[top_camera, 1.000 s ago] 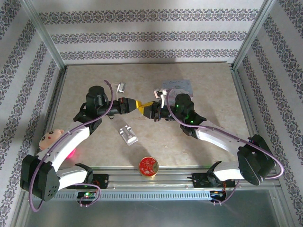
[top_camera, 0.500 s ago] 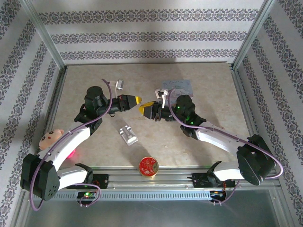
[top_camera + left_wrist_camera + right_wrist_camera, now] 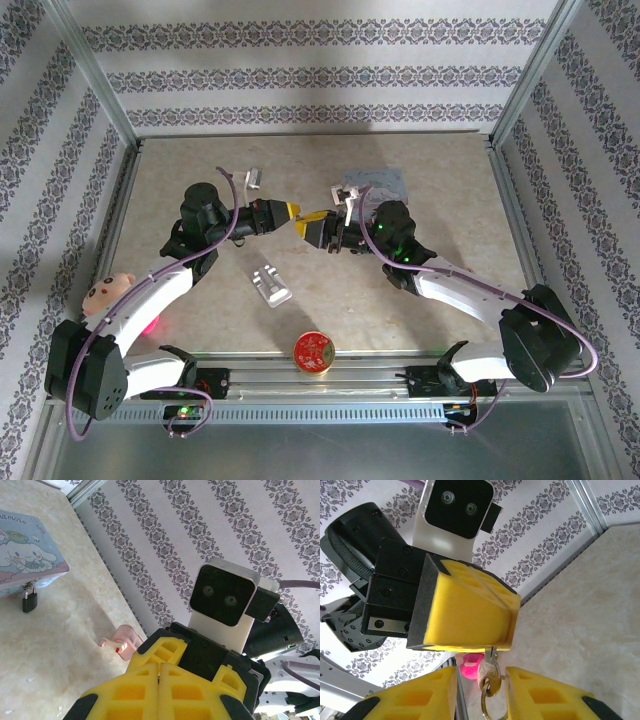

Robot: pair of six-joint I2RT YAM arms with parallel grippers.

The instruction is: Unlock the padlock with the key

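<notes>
The small brass key (image 3: 488,672) sticks out of my left gripper (image 3: 492,642), which is shut on its blade. The key's head and ring (image 3: 490,705) hang between the yellow fingers (image 3: 535,697) of my right gripper (image 3: 481,680), which is open with a gap on each side of the key. From above, the left gripper (image 3: 291,211) and the right gripper (image 3: 313,224) meet tip to tip over the table's middle. The tiny dark padlock (image 3: 29,601) hangs from the pastel cartoon tin box (image 3: 25,555), which stands at the back (image 3: 378,182).
A shiny silver block (image 3: 271,285) lies near the middle, and a round red-and-gold tin (image 3: 314,351) stands at the front edge. A pink doll (image 3: 103,292) and a red ball (image 3: 152,325) are at the left. A small grey piece (image 3: 253,180) lies at the back.
The two grippers drew apart for a moment and have closed up again, tips a little farther back on the table. The right jaws have opened slightly around the key's head.
</notes>
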